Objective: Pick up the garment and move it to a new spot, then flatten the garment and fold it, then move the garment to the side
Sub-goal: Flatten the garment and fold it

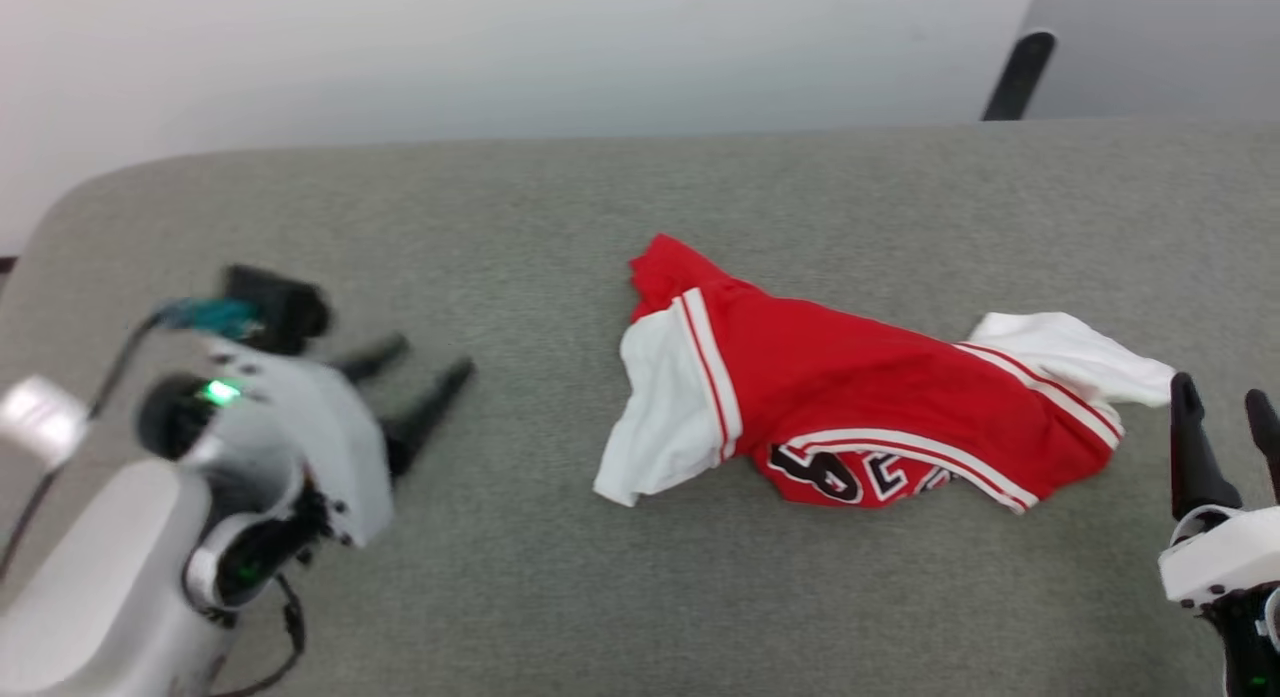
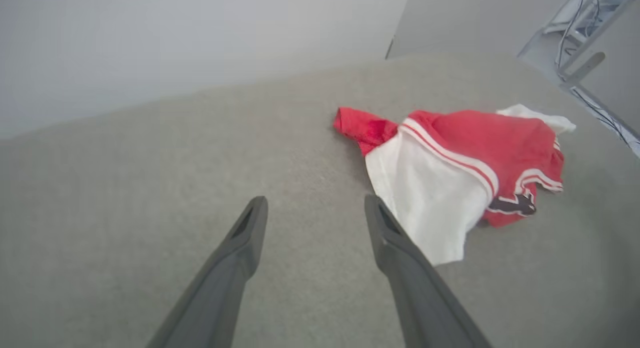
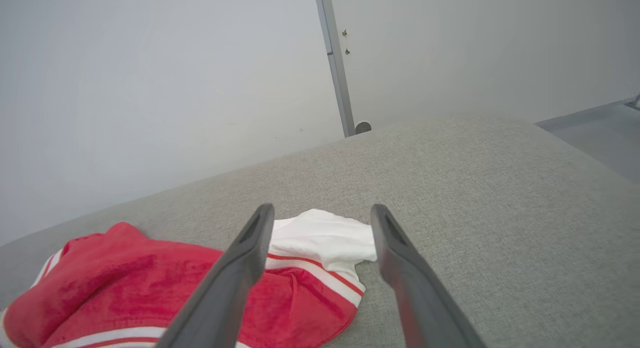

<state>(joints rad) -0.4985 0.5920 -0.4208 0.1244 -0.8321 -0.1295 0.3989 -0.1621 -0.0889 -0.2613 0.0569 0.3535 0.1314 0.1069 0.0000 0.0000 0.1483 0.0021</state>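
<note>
Two tools, asks the observer: what state are they in?

Me: Both empty. My left gripper (image 1: 432,355) hangs over the bare grey surface (image 1: 560,597), fingers spread wide, well apart from anything. My right gripper (image 1: 1220,389) stands just as wide with nothing between its fingers. Its tips are just beside a white sleeve (image 1: 1080,362).

Observer: And the garment (image 1: 860,397)?

Me: Mid-surface, in a bunched heap between my two arms. The red body is rumpled. One sleeve (image 1: 660,407) flops toward my left and the other trails toward my right. The black lettering (image 1: 820,472) is half tucked under the near edge. Nothing lifts it.

Observer: Which step, then?

Me: My reading is that it rests on the surface, neither flat nor folded, so flattening is the step in hand. Whether this is its new spot, I cannot tell.

Observer: Next move?

Me: Likely two pinches, one on each sleeve or hem corner, then a pull apart to spread it. The right is close to its sleeve. The left has to cross bare surface first. Low grips, so I take an edge and not the whole heap.
</note>
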